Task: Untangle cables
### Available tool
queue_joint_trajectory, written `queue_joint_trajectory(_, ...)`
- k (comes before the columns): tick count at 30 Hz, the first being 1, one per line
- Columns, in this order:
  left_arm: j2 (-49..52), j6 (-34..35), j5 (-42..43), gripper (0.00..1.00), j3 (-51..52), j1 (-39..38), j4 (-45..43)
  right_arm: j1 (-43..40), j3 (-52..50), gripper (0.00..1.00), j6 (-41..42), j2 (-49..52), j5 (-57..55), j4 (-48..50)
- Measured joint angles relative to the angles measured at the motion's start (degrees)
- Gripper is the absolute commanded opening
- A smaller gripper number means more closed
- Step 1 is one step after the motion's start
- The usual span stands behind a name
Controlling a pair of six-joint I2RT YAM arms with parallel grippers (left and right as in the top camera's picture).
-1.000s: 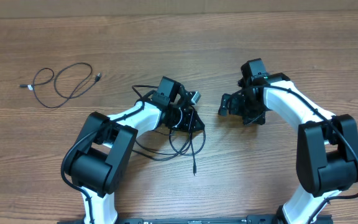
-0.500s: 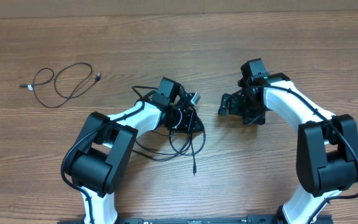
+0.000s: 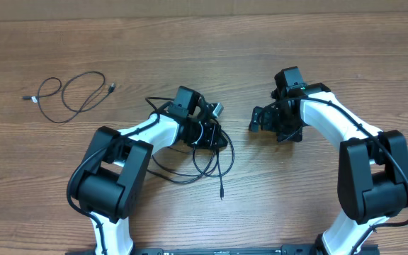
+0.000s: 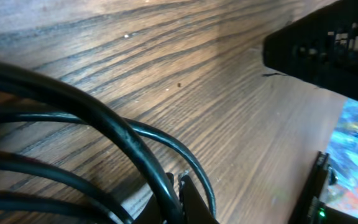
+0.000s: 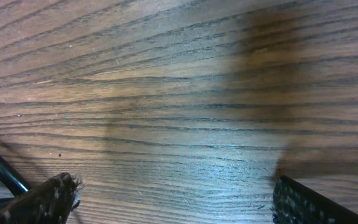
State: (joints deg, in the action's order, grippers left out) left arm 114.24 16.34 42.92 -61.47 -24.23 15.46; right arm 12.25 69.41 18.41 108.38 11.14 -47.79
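Brown wood-grain table (image 3: 374,57), softly lit

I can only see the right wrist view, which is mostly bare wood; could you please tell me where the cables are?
Observer: The tangled cables lie mid-way across the wooden table, at the left gripper.
Operator: Is that gripper holding them?
Observer: Yes, the left wrist view shows it shut on one strand.
Operator: Thank you. Is anything else lying about?
Observer: One separate cable lies in loose loops far out on the left arm's side, apart from the tangle.
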Motion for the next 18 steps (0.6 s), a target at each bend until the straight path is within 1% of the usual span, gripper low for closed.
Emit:
queue_joint_trajectory(3,-1.0,-0.2,1.0,0.04,0.0,0.3,0.2,0.0,0.0,1.0,0.0,0.0,0.0,0.0)
queue_joint_trajectory(7,-9.2,-0.2,2.8,0.04,0.0,0.6,0.3,0.0,0.0,1.0,0.0,0.0,0.0,0.0)
queue_joint_trajectory(11,-19.9,-0.2,3.5,0.04,-0.1,0.7,-0.5,0.0,0.0,1.0,0.0,0.0,0.0,0.0)
queue_joint_trajectory(15,-29.6,-0.3,3.9,0.04,-0.2,0.7,-5.5,0.0,0.0,1.0,0.0,0.0,0.0,0.0)
queue_joint_trajectory(18,-36.2,0.1,4.2,0.04,-0.4,0.8,-12.1,0.0,0.0,1.0,0.0,0.0,0.0,0.0)
